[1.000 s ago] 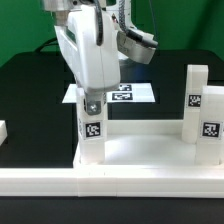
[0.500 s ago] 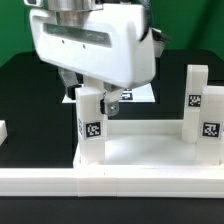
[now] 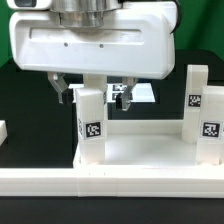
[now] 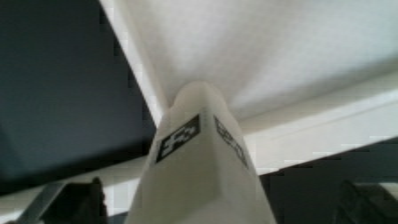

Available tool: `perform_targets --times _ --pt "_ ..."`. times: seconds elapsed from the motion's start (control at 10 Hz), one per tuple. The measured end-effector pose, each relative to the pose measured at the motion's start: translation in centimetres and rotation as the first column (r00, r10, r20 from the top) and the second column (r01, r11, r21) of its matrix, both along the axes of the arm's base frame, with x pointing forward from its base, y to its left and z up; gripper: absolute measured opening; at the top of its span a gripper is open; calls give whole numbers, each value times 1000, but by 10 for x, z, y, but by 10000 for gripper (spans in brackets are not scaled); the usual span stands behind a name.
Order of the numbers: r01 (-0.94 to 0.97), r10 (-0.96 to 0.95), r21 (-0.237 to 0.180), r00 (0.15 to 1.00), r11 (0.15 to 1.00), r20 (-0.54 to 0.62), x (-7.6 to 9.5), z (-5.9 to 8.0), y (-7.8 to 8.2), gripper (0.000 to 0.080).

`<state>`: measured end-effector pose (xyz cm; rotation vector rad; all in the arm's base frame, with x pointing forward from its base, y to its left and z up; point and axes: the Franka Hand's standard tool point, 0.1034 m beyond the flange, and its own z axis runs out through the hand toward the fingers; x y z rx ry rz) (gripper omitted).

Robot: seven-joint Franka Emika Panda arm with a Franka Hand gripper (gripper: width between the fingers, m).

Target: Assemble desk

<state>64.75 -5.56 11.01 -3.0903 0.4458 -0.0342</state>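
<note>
White plastic fills most of what you have to work with: the desk top (image 3: 140, 160) lies flat on the dark table (image 3: 25, 90), rim up, directly below the gripper (image 3: 93, 93). Standing on it are four legs. One leg (image 3: 92, 118) rises straight up between the fingers, another stands close by it, and two more legs (image 3: 203, 105) stand together well off to the exterior view's right of the hand.

Your gripper is spread wide. The two fingers (image 3: 62, 90) sit on either side of the top of that near leg, with a visible gap on both sides, so nothing is held. The wrist view agrees: the leg (image 4: 199, 150) points up at the camera with its tag showing, and the dark fingertips (image 4: 71, 200) stand clear of it on both flanks.

My reading is that you are in the leg-fitting step, with this leg standing at its corner of the top and the hand loose around it. Whether it is fully seated I cannot tell; the joint at its foot is not clear enough from either camera.

If it needs more turning, you would close squarely on the upper part of the leg, keep the wrist in line with the leg's axis, and twist without leaning it. If it is seated, lift straight up so neither finger clips the leg. The marker board (image 3: 143, 93) lies beyond the hand.
</note>
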Motion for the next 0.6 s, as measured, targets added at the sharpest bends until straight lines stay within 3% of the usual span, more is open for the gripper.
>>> perform_targets --times 0.6 --pt "-369 369 -25 930 929 -4 1 2 -1 649"
